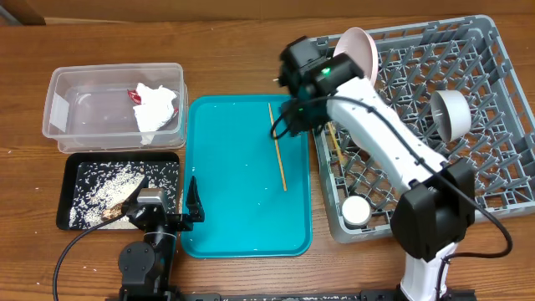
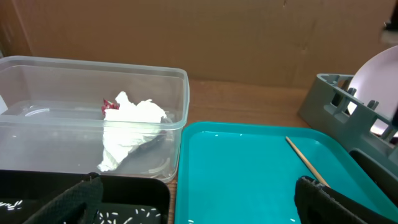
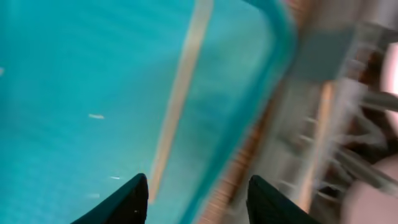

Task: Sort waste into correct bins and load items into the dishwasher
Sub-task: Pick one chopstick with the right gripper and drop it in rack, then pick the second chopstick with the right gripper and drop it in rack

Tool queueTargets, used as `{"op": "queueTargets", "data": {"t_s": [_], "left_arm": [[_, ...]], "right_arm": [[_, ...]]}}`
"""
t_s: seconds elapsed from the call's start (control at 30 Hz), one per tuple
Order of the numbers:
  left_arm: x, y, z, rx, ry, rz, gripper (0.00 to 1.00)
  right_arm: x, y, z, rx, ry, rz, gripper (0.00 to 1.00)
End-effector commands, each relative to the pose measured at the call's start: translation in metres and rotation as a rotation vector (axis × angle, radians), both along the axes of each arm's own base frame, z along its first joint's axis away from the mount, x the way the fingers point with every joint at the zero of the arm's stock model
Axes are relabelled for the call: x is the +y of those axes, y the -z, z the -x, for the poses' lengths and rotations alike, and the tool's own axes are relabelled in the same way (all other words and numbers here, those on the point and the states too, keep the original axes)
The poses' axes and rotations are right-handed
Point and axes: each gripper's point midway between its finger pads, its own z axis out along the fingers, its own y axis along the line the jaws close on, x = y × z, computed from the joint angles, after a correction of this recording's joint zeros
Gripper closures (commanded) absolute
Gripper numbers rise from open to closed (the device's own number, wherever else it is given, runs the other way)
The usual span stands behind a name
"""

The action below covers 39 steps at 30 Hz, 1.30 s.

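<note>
We judge the step in hand to be lifting the chopstick [image 1: 277, 147] off the teal tray [image 1: 226, 209], beside the dish rack [image 1: 493, 125]. Our right tool [image 3: 198, 185] hovers above it, fingers apart and empty. The left tool [image 2: 198, 185] is also apart and idle. The stick sits nearer one finger, so we should centre it, straddle its middle, lower flat and close gently.

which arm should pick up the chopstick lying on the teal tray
Right. Its open gripper hovers over the chopstick on the teal tray, next to the dish rack. The left gripper sits at the tray's near edge by the black tray, farther from both.
</note>
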Motion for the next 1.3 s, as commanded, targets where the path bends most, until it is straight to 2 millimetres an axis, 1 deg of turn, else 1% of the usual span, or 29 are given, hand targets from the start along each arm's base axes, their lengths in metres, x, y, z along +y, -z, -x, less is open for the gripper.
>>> {"op": "queueTargets", "data": {"t_s": [0.0, 0.07, 0.17, 0.27, 0.3, 0.33, 0.4, 0.43, 0.47, 0.57, 0.6, 0.63, 0.67, 0.73, 0.8, 0.83, 0.87, 0.9, 0.93, 0.97, 1.0, 1.03, 1.1, 1.17, 1.23, 1.27], "left_arm": [[0.0, 0.0, 0.0, -0.008, 0.0, 0.01, 0.0], [0.0, 0.0, 0.0, -0.008, 0.0, 0.01, 0.0], [0.0, 0.0, 0.0, -0.008, 0.0, 0.01, 0.0], [0.0, 0.0, 0.0, -0.008, 0.0, 0.01, 0.0], [0.0, 0.0, 0.0, -0.008, 0.0, 0.01, 0.0], [0.0, 0.0, 0.0, -0.008, 0.0, 0.01, 0.0], [0.0, 0.0, 0.0, -0.008, 0.0, 0.01, 0.0], [0.0, 0.0, 0.0, -0.008, 0.0, 0.01, 0.0], [0.0, 0.0, 0.0, -0.008, 0.0, 0.01, 0.0], [0.0, 0.0, 0.0, -0.008, 0.0, 0.01, 0.0], [0.0, 0.0, 0.0, -0.008, 0.0, 0.01, 0.0], [0.0, 0.0, 0.0, -0.008, 0.0, 0.01, 0.0], [0.0, 0.0, 0.0, -0.008, 0.0, 0.01, 0.0], [0.0, 0.0, 0.0, -0.008, 0.0, 0.01, 0.0], [0.0, 0.0, 0.0, -0.008, 0.0, 0.01, 0.0], [0.0, 0.0, 0.0, -0.008, 0.0, 0.01, 0.0], [0.0, 0.0, 0.0, -0.008, 0.0, 0.01, 0.0], [0.0, 0.0, 0.0, -0.008, 0.0, 0.01, 0.0], [0.0, 0.0, 0.0, -0.008, 0.0, 0.01, 0.0], [0.0, 0.0, 0.0, -0.008, 0.0, 0.01, 0.0], [0.0, 0.0, 0.0, -0.008, 0.0, 0.01, 0.0], [0.0, 0.0, 0.0, -0.008, 0.0, 0.01, 0.0], [0.0, 0.0, 0.0, -0.008, 0.0, 0.01, 0.0], [0.0, 0.0, 0.0, -0.008, 0.0, 0.01, 0.0], [0.0, 0.0, 0.0, -0.008, 0.0, 0.01, 0.0], [0.0, 0.0, 0.0, -0.008, 0.0, 0.01, 0.0]], "right_arm": [[0.031, 0.003, 0.008, 0.023, -0.003, -0.082, 0.48], [0.04, 0.019, 0.004, 0.025, 0.011, -0.084, 0.48], [0.045, 0.043, -0.002, 0.045, 0.059, -0.085, 0.53], [0.044, 0.069, -0.005, 0.075, 0.09, -0.069, 0.55], [0.043, 0.075, -0.006, 0.082, 0.096, -0.065, 0.55], [0.041, 0.085, -0.007, 0.097, 0.105, -0.055, 0.58], [0.039, 0.098, -0.007, 0.123, 0.127, -0.043, 0.61], [0.039, 0.106, -0.005, 0.143, 0.145, -0.035, 0.64], [0.037, 0.114, -0.002, 0.164, 0.152, -0.024, 0.72], [0.031, 0.131, 0.007, 0.219, 0.165, 0.016, 0.86], [0.029, 0.136, 0.011, 0.24, 0.179, 0.029, 0.94], [0.028, 0.137, 0.015, 0.257, 0.182, 0.034, 0.96], [0.027, 0.138, 0.018, 0.271, 0.182, 0.04, 0.96], [0.028, 0.131, 0.02, 0.282, 0.18, 0.029, 0.96], [0.03, 0.117, 0.016, 0.268, 0.181, 0.014, 0.96], [0.031, 0.107, 0.012, 0.25, 0.18, 0.0, 0.96], [0.033, 0.087, 0.004, 0.211, 0.174, -0.028, 0.96], [0.033, 0.078, 0.001, 0.19, 0.173, -0.042, 0.96], [0.035, 0.039, -0.012, 0.096, 0.129, -0.095, 0.96], [0.033, 0.02, -0.019, 0.043, 0.112, -0.11, 0.96], [0.028, -0.002, -0.028, -0.024, 0.101, -0.117, 0.96], [0.021, -0.02, -0.035, -0.085, 0.098, -0.113, 0.96], [0.0, -0.049, -0.049, -0.199, 0.11, -0.078, 0.96], [-0.02, -0.062, -0.058, -0.255, 0.147, -0.04, 0.96], [-0.036, -0.061, -0.062, -0.247, 0.171, -0.025, 0.96], [-0.044, -0.054, -0.063, -0.228, 0.185, -0.011, 0.96]]}}
